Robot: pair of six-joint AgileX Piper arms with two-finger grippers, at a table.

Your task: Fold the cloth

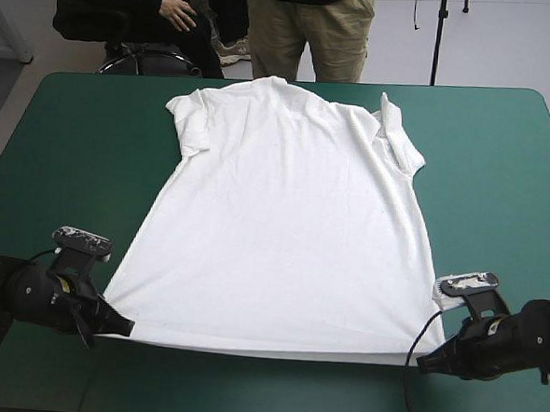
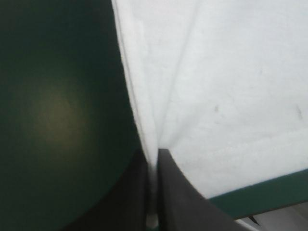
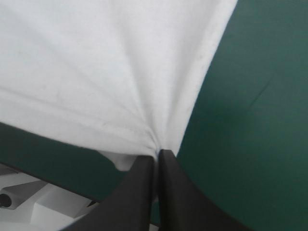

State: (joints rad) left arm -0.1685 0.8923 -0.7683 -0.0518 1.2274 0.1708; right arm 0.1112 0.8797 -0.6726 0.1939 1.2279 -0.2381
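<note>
The T-shirt (image 1: 284, 216) is spread out over the tabletop (image 1: 503, 145), collar at 12 o'clock, hem (image 1: 266, 348) held up at 6. The left jaws are clenched on the hem corner at 7 o'clock and the right jaws on the corner at 5, each pinching only a thin bit of cloth. On a lift toward 12, a corner could slip free if the arms draw apart, or the fold could skew if one arm leads. The sleeve (image 1: 194, 126) at 11 o'clock lies rumpled inward and may bunch under the folded half.
</note>
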